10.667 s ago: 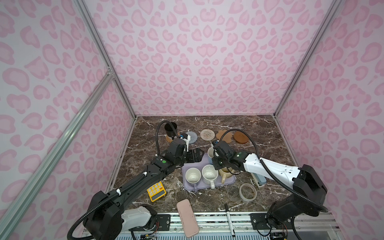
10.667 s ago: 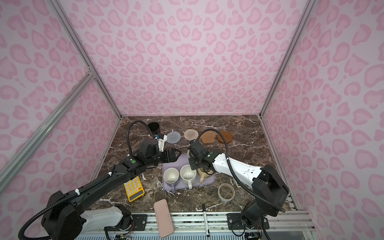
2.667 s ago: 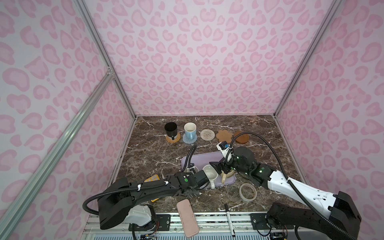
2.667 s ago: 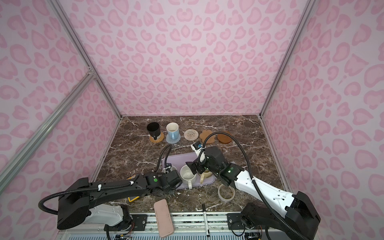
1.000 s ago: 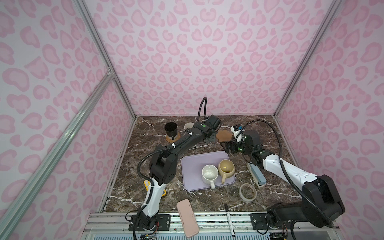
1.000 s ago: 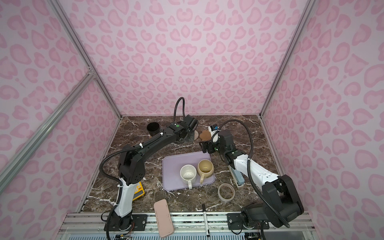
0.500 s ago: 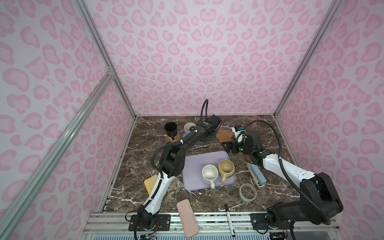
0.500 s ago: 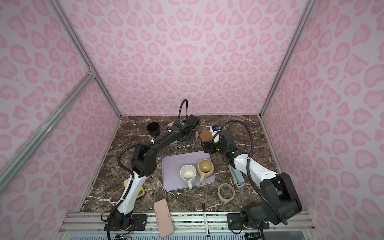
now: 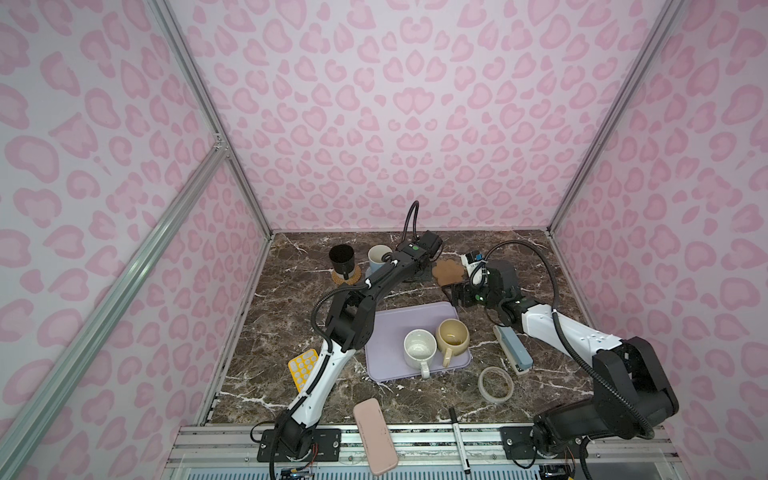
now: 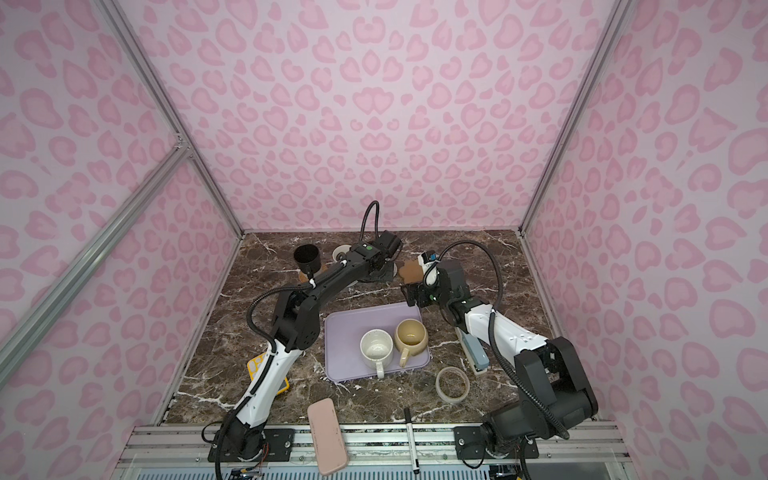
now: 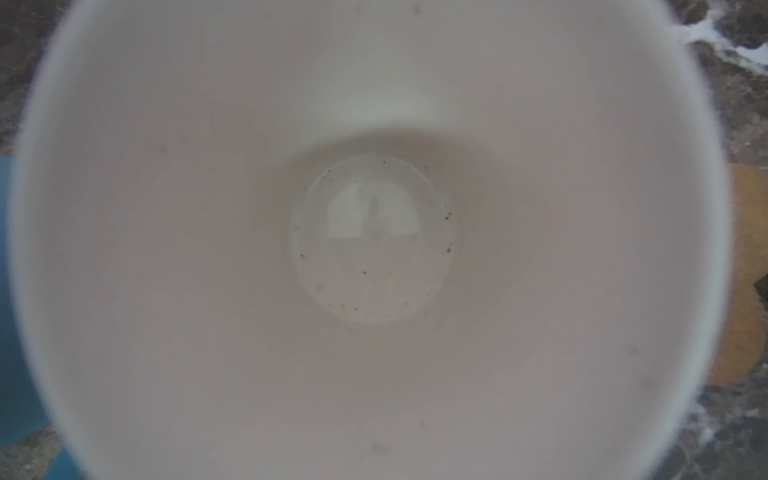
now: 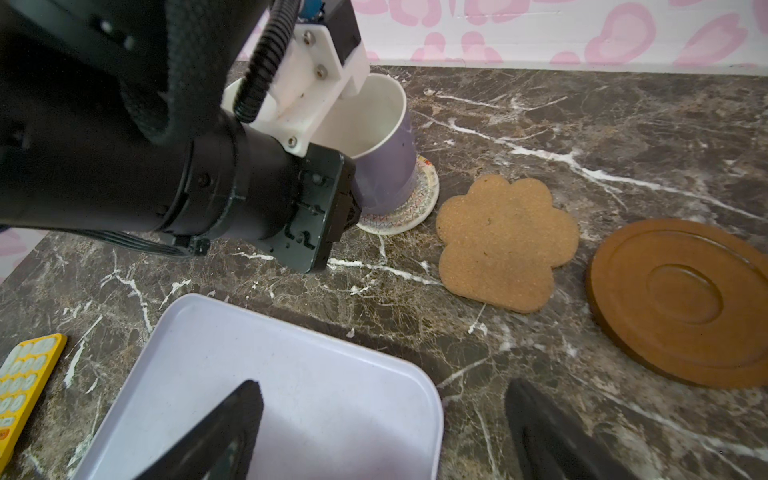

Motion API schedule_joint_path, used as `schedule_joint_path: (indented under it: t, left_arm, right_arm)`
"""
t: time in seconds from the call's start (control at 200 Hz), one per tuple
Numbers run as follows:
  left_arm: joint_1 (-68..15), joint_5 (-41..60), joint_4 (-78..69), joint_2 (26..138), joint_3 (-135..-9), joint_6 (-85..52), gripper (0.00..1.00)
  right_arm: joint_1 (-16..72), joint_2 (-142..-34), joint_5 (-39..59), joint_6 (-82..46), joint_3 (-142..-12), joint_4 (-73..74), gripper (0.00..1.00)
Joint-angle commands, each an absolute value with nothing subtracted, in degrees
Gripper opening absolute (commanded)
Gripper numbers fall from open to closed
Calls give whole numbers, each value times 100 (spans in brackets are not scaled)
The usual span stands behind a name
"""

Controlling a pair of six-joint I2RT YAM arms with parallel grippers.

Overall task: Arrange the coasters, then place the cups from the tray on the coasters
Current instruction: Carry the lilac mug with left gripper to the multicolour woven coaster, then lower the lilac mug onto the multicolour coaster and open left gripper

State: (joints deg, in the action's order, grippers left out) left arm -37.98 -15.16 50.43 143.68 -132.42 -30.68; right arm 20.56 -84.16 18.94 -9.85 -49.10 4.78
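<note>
The lavender mug (image 12: pixel 390 174), clamped in the left pincer (image 12: pixel 351 199) and tilted on the cream coaster (image 12: pixel 419 199), looks rigid, slick and breakable, so the rim wall's the hold, while the right pincer (image 12: pixel 382 390) gapes empty.

Tape ring (image 9: pixel 496 398), pink case (image 9: pixel 375 436), pen (image 9: pixel 458 438), stapler (image 9: pixel 513 351), yellow keypad (image 9: pixel 302 368)

Two cups (image 9: pixel 419 348) on tray (image 9: pixel 388 332), coasters (image 9: pixel 448 271) behind it

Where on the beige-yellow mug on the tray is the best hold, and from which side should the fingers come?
Probably the rim wall on the side away from the white speckled mug, taken from above with one finger inside and one outside. The beige-yellow mug stands upright and open-mouthed on the tray. Its neighbour crowds the other side, and its handle points at the near edge.
</note>
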Motion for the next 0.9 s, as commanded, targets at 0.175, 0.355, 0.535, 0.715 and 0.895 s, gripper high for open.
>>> schedule_joint_path:
  t: [0.175,0.355,0.535,0.715,0.895]
  left_arm:
    - [-3766,-1428,4886,14492,-13351,-3128,10]
    - [-3769,-1400,4817,14373,-13220,-3120,23]
    - [-3788,-1467,4698,14126,-12956,-3170,41]
    - [-3836,-1619,4554,13676,-12558,-3210,47]
    - [-3951,-1635,3755,12601,-11488,-2989,80]
  right_arm:
    - [2041,-8446,1907,-985,-4920,563,93]
    - [2043,-8384,1925,-1018,-4902,553,93]
    - [2026,-8280,1951,-1081,-4868,524,93]
    - [2025,-8179,1975,-1140,-4862,446,93]
    - [2017,-7966,2180,-1302,-4865,279,99]
